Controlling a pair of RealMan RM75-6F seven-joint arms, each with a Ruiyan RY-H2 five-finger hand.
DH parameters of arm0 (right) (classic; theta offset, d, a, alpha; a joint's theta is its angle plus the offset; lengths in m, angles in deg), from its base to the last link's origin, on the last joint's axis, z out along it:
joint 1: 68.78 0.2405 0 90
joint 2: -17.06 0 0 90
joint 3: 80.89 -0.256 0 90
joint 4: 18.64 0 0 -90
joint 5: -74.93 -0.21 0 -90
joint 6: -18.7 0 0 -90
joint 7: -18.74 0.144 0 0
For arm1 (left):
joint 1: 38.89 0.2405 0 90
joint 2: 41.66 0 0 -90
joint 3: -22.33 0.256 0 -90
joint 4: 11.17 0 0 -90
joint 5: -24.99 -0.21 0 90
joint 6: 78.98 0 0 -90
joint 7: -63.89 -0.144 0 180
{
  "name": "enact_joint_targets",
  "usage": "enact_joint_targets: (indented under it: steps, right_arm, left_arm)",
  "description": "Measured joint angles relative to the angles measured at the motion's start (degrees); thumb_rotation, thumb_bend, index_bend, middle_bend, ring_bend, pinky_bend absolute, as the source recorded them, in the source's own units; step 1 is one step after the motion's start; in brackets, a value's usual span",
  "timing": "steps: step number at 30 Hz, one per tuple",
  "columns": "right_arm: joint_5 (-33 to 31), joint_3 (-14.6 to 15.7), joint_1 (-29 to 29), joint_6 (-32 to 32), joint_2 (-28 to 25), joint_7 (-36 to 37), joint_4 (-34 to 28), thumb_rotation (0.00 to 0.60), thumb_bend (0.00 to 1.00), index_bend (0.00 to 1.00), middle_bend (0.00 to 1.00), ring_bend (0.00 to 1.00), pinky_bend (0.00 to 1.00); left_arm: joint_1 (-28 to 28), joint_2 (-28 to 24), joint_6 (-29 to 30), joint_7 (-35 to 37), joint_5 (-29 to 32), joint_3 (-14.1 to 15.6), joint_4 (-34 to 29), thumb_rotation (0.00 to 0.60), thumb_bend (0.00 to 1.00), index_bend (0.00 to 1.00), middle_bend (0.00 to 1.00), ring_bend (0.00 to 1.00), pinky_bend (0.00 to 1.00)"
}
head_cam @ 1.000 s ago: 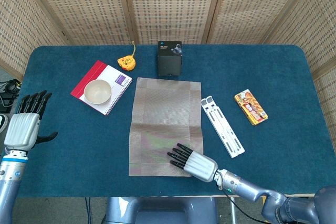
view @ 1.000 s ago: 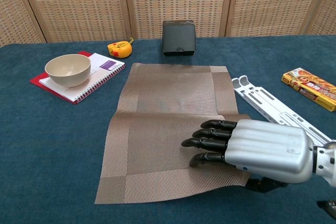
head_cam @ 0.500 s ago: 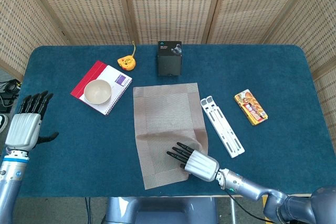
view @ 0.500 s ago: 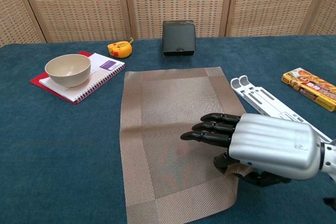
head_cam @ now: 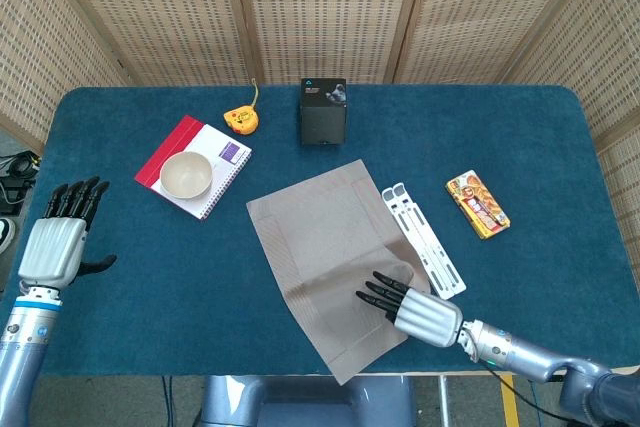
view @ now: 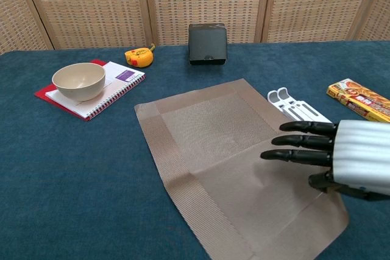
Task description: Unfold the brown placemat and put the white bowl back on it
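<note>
The brown placemat (head_cam: 325, 262) (view: 222, 150) lies unfolded and skewed in the middle of the blue table. My right hand (head_cam: 412, 309) (view: 341, 159) is over its near right part, fingers stretched out and thumb tucked beneath them. The mat's edge rises a little by the fingers, so the hand appears to pinch it. The white bowl (head_cam: 186, 175) (view: 78, 80) stands upright on a red-edged notebook (head_cam: 225, 160) (view: 119, 83) at the back left, apart from the mat. My left hand (head_cam: 55, 242) hovers at the table's left edge, fingers spread and holding nothing.
A black box (head_cam: 322, 112) (view: 207, 44) stands behind the mat, with a yellow tape measure (head_cam: 240, 119) (view: 139, 57) to its left. A white folding stand (head_cam: 425, 242) (view: 292, 108) lies against the mat's right edge. An orange snack box (head_cam: 477, 204) (view: 359, 101) lies further right.
My right hand has moved right, dragging the placemat with it. The mat has turned from straight to skewed and slid toward the white stand. The left hand drifted slightly.
</note>
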Motion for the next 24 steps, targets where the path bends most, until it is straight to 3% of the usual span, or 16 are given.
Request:
enact_joint_targets:
  steps: [7,15,18,20,22,24]
  right_arm:
    - [3.5,-1.2,6.6,3.3,-6.1,-6.3,7.9,0.6,0.69,0.69,0.0,0.0,0.0]
    - [4.1,-2.2,12.7,10.4,-6.5,-8.0,16.5,0.6,0.65,0.69,0.0,0.0,0.0]
    - [4.0,-2.1,13.3,11.1,-5.8,-8.5,18.2,0.6,0.59,0.67,0.0,0.0,0.0]
    - [3.9,-2.0,13.5,10.8,-5.5,-9.3,19.3,0.6,0.45,0.58,0.0,0.0,0.0]
    - [3.6,-2.1,13.4,10.3,-5.1,-10.0,20.2,0.6,0.18,0.26,0.0,0.0,0.0]
    - [2.8,-2.4,13.0,10.0,-5.0,-10.6,20.6,0.6,0.03,0.04,0.0,0.0,0.0]
  left_arm:
    - [-0.2,0.3,-0.5,-0.9,0.7,0.0,0.1,0.6,0.0,0.0,0.0,0.0,0.0]
    - [-0.6,0.6,-1.2,-1.4,1.5,-0.1,0.4,0.6,0.0,0.0,0.0,0.0,0.0]
    - [-0.7,0.7,-1.5,-1.5,1.8,-0.2,0.5,0.6,0.0,0.0,0.0,0.0,0.0]
    - [-0.8,0.7,-1.7,-1.5,1.9,-0.1,0.6,0.6,0.0,0.0,0.0,0.0,0.0]
    - [-0.9,0.7,-1.9,-1.6,2.0,-0.1,0.6,0.6,0.0,0.0,0.0,0.0,0.0]
    - [-0.9,0.7,-1.8,-1.6,1.9,-0.1,0.6,0.6,0.0,0.0,0.0,0.0,0.0]
